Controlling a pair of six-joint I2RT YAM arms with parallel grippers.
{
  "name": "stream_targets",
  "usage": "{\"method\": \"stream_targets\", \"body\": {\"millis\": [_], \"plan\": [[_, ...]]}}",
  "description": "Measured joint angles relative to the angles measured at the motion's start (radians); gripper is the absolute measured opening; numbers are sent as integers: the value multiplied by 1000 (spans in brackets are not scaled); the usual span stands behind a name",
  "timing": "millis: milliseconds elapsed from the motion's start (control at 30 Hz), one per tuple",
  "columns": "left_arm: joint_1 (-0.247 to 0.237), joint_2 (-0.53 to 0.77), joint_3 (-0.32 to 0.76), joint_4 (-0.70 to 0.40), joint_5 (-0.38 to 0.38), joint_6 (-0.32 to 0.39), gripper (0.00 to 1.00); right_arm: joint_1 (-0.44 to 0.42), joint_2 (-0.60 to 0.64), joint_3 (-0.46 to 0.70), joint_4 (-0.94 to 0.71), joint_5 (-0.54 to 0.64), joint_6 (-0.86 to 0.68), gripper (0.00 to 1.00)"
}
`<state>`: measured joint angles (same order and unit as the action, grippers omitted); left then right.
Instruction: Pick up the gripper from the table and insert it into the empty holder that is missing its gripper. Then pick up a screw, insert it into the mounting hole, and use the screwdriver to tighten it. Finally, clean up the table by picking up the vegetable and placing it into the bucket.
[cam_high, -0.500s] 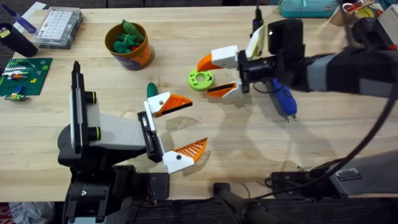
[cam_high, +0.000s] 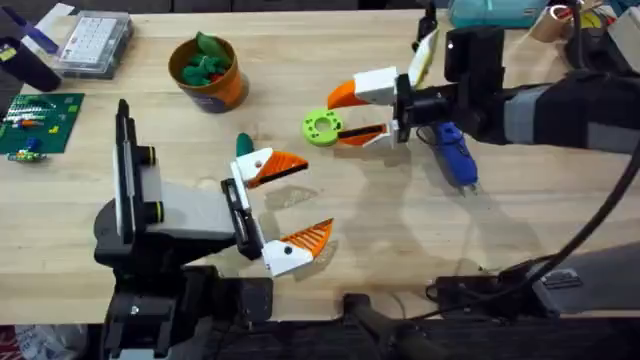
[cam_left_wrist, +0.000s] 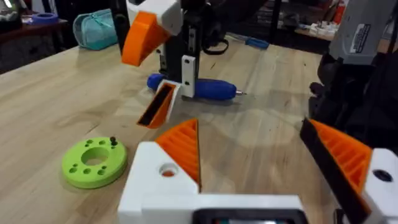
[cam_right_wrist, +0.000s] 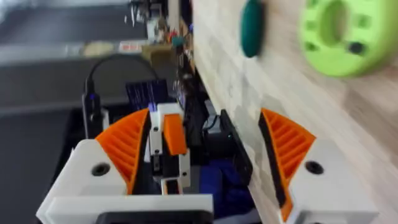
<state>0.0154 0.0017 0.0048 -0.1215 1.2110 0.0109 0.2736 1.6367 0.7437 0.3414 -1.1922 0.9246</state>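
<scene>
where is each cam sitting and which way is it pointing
Overhead: above the arm bases, looking down and forward over the table; both arms show, left gripper and right gripper open.
Left wrist: on the left arm, looking across the table at the right gripper; own fingers in front.
Right wrist: on the right arm, tilted, facing the left arm; own fingers in front.
Shared: the lime-green disc in all three; the screwdriver in two.

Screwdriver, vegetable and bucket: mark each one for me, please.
screwdriver (cam_high: 455, 152), overhead view, middle of its blue body.
vegetable (cam_high: 243, 146), overhead view, its dark-green upper end beside the left gripper's finger.
bucket (cam_high: 231, 88), overhead view, orange side wall.
</scene>
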Motion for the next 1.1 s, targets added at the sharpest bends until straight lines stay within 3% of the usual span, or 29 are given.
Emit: {"method": "stream_targets", "body": {"millis": [200,667,800,1100], "plan": [[0,0,0,0,0,0,987,53,0,0,92,-62,-13,970],[0,0,0,0,0,0,986,92,0,0,97,-194,-104,979],[0,0,0,0,0,0,986,170,0,0,97,-197,-124,976],[0,0,0,0,0,0,986,217,0,0,98,-190,-135,816]]}}
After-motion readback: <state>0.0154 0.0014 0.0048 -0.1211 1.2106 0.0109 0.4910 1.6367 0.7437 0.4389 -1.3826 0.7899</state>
